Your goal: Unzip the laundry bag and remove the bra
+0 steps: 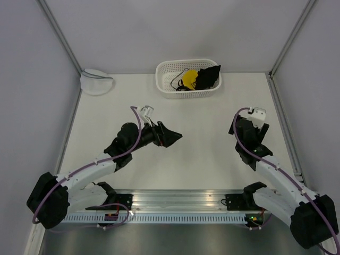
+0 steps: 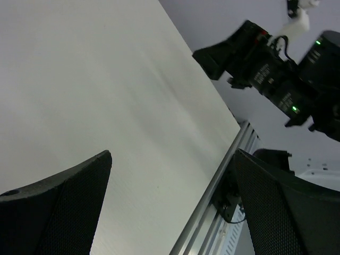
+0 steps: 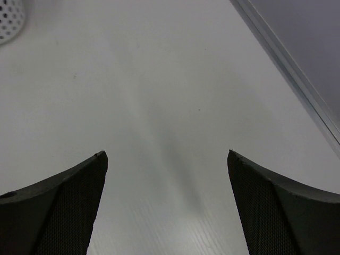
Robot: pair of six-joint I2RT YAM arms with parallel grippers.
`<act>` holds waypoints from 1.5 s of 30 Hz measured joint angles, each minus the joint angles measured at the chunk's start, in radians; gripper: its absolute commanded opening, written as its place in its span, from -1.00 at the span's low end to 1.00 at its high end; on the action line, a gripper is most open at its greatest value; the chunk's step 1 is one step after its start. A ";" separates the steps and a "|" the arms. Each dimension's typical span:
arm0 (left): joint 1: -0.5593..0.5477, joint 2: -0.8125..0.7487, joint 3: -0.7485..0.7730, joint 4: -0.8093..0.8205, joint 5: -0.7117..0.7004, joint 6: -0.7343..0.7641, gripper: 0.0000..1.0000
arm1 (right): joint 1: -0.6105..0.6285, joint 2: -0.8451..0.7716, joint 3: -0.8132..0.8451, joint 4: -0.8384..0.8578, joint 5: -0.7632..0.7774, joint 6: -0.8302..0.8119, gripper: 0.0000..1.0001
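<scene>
Likely finished: bra (image 1: 191, 78) in basket (image 1: 186, 94), laundry bag (image 1: 95, 81) apart, left gripper (image 2: 172, 154) and right gripper (image 3: 167, 153) wide open, empty; only retreat remaining.

I've got the bra (image 1: 197, 78) sitting in the basket (image 1: 162, 88), far edge | laundry bag (image 1: 95, 82) alone, far-left corner

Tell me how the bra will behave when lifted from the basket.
Probably floppy: the bra lies crumpled in the basket, black fabric folded beside a yellow cup. Likely light, being mostly fabric. Its thin straps may trail or snag on the wall.
</scene>
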State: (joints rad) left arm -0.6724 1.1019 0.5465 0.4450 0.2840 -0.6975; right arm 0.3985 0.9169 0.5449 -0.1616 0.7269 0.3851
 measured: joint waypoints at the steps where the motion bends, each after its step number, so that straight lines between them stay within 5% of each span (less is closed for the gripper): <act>1: -0.014 -0.019 -0.008 -0.009 0.012 0.016 0.99 | -0.033 0.019 -0.024 0.042 0.000 -0.019 0.96; 12: -0.069 -0.130 -0.080 -0.055 0.079 0.117 0.99 | -0.124 0.358 -0.214 0.678 -0.023 -0.233 0.96; 18: -0.069 -0.132 -0.108 -0.050 0.121 0.128 0.99 | -0.173 0.525 -0.335 1.132 -0.128 -0.316 0.96; 23: -0.069 -0.126 -0.108 -0.027 0.156 0.143 0.99 | -0.202 0.613 -0.362 1.308 -0.257 -0.354 0.96; 35: -0.070 -0.083 -0.094 0.037 0.221 0.145 0.99 | -0.225 0.616 -0.361 1.380 -0.311 -0.359 0.96; 45: -0.075 0.257 0.064 0.168 0.220 0.074 0.99 | -0.225 0.616 -0.361 1.382 -0.312 -0.360 0.96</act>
State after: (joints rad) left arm -0.7471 1.3590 0.6102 0.6132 0.5037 -0.6235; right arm 0.1738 1.5330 0.1837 1.2209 0.4152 0.0254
